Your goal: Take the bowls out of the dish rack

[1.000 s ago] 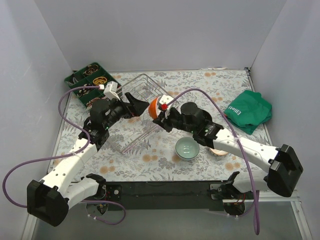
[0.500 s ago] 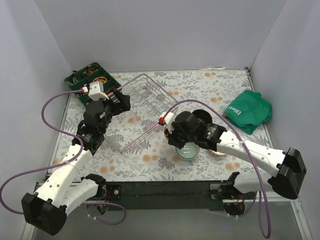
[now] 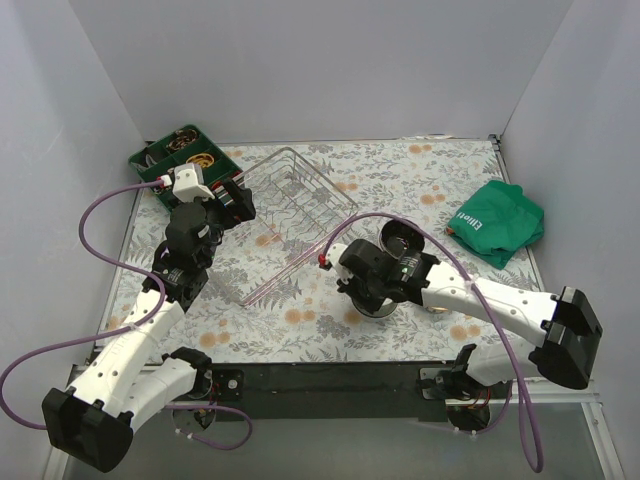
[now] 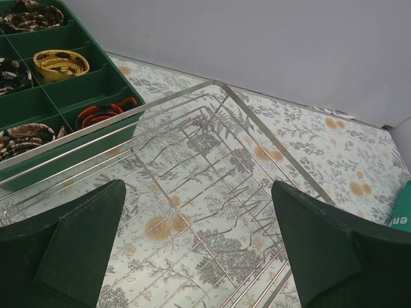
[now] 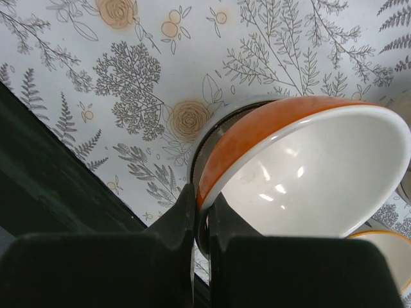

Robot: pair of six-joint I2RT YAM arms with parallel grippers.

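The dish rack point(image 3: 292, 205) is a silver wire basket at the back left of the floral table, with no bowls showing in it; its tines fill the left wrist view point(image 4: 212, 186). My left gripper point(image 3: 236, 200) hovers open and empty over the rack's left end point(image 4: 199, 250). My right gripper point(image 3: 372, 292) is shut on the rim of an orange bowl with a white inside point(image 5: 308, 173). The bowl is tilted over a grey-rimmed bowl point(image 5: 209, 138) at the front centre. In the top view the arm hides the orange bowl.
A green compartment tray point(image 3: 178, 160) of small items stands at the back left, beside the rack. A dark bowl point(image 3: 402, 238) and a yellow-rimmed bowl point(image 5: 385, 256) sit close to the right gripper. A green cloth point(image 3: 497, 222) lies at the right. The table's dark front edge point(image 5: 45, 167) is near.
My right gripper has carried the orange bowl from beside the rack down and forward onto the pale bowl. My left gripper has drawn back to the rack's left end.
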